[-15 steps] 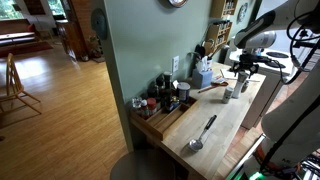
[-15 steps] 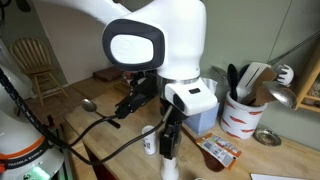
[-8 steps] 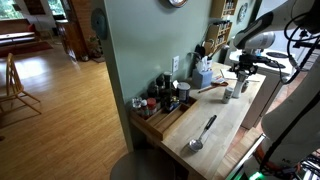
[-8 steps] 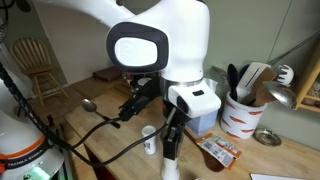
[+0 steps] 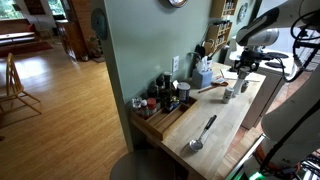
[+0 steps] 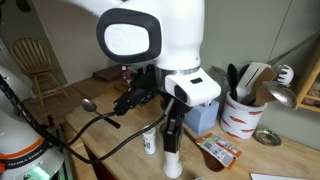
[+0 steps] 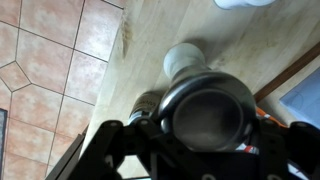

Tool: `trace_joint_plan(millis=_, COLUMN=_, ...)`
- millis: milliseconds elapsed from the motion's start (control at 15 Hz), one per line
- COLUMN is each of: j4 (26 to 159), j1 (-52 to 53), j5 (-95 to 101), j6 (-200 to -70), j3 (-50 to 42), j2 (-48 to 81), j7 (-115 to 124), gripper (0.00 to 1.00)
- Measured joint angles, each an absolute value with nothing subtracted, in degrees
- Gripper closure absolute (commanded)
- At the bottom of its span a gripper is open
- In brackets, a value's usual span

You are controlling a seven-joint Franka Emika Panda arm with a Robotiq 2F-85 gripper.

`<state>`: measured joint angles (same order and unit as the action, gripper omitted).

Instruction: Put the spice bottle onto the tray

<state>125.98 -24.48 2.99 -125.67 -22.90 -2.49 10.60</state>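
Observation:
The spice bottle (image 6: 172, 163) stands upright on the wooden counter, a slim pale cylinder. My gripper (image 6: 171, 143) comes down on it from above with its dark fingers shut on the upper part. In the wrist view the bottle's round grey top (image 7: 205, 105) fills the space between the jaws of the gripper (image 7: 207, 128). From farther off, the gripper (image 5: 243, 76) and the bottle (image 5: 243, 88) are at the counter's far end. The tray (image 5: 152, 126), light-brown wood, lies at the near end by the green wall, with dark-lidded jars on it.
A second small white bottle (image 6: 150, 140) stands close beside the held one. A metal ladle (image 5: 201, 133) lies between bottle and tray. A short grey cup (image 5: 230, 94), a blue box (image 6: 205, 120), a utensil crock (image 6: 240, 118) and a small metal cup (image 6: 266, 137) stand nearby.
The jaws have closed on the spice bottle; they were open a second ago. The arm's upper part has shifted slightly up and to the left in the close exterior view.

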Motion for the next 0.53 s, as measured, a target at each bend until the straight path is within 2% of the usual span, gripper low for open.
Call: trace_joint_plan(millis=533, j4=132.31, j1=-24.38, j5=2.3, j6=-124.48, j3=-23.15, j2=-17.22, j7=-4.16, gripper=0.63)
